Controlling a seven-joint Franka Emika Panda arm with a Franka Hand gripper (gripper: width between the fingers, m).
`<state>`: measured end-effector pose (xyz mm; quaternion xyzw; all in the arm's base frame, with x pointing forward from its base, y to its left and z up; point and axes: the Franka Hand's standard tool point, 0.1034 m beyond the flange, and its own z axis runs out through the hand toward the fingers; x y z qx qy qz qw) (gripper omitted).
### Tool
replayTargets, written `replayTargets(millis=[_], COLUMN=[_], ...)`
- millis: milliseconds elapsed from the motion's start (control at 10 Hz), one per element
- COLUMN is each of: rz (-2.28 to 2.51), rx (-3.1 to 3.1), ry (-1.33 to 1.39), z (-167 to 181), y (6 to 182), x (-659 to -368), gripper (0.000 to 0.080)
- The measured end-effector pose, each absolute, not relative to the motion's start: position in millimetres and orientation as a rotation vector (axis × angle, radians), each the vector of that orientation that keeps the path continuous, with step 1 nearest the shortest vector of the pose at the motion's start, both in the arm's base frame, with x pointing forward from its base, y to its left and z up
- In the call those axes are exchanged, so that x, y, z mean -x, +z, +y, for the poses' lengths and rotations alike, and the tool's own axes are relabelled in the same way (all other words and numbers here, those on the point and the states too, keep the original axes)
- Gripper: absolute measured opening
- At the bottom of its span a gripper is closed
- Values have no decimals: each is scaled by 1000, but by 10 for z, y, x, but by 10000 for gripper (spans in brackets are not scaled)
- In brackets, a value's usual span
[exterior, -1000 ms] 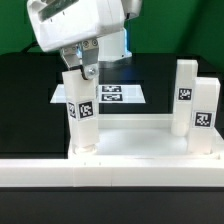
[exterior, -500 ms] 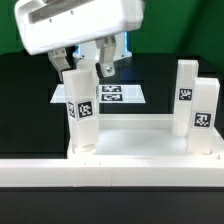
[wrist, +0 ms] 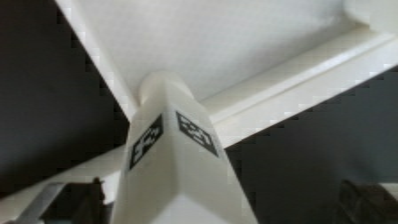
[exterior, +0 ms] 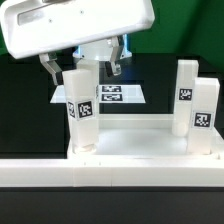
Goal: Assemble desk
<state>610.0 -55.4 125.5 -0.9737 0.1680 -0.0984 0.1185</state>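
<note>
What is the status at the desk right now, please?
Gripper open, above white square-section leg. Leg upright in white tray-like tabletop corner socket. Nothing in the way.

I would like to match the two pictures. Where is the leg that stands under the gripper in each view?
Exterior view: the leg stands upright in the tabletop's corner on the exterior view's left, below the open gripper.
Wrist view: the same leg is seen from above, running up the middle of the picture to the tabletop.
Shared landmark: the black-and-white tags on this leg, also visible in the wrist view.
</note>
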Motion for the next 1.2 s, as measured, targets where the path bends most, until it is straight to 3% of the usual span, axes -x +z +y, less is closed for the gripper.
replayTargets(millis=[900, 1100, 1200], rz=[-687, -678, -676], rx=[2922, 2924, 2927], ry=[-377, -376, -381], z=[-604, -599, -615], y=[1141, 1140, 1144], x=[-6069, -6069, -6075], gripper=[648, 383, 297])
